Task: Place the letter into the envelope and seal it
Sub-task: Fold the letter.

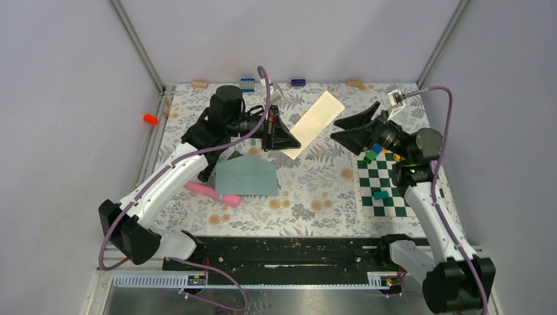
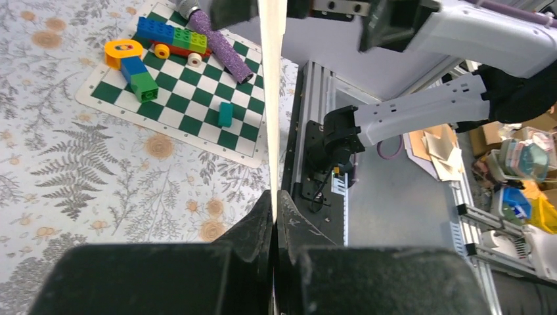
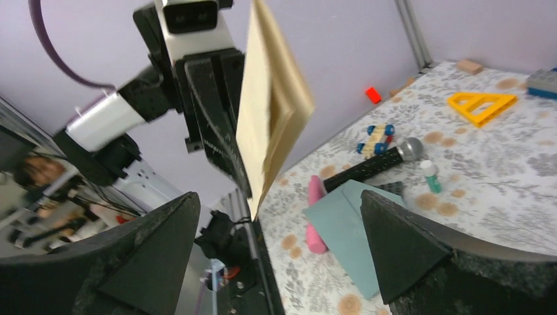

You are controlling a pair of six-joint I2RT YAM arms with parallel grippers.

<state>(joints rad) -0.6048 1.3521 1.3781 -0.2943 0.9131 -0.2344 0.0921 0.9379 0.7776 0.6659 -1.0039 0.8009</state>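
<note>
My left gripper (image 1: 289,144) is shut on the near corner of the cream folded letter (image 1: 315,122) and holds it up above the table. In the left wrist view the letter (image 2: 270,98) shows edge-on, rising from between the closed jaws (image 2: 274,197). The teal-grey envelope (image 1: 245,178) lies flat on the floral cloth below and left of the letter; it also shows in the right wrist view (image 3: 358,226). My right gripper (image 1: 351,130) is open and empty, just right of the letter (image 3: 272,105), which hangs apart from its jaws.
A pink stick (image 1: 213,193) lies at the envelope's left edge. A green chessboard mat (image 1: 387,187) with toy blocks (image 1: 374,154) sits at the right. A dark mat (image 3: 387,188), a microphone (image 3: 378,164) and a glue stick (image 3: 430,177) lie behind the envelope.
</note>
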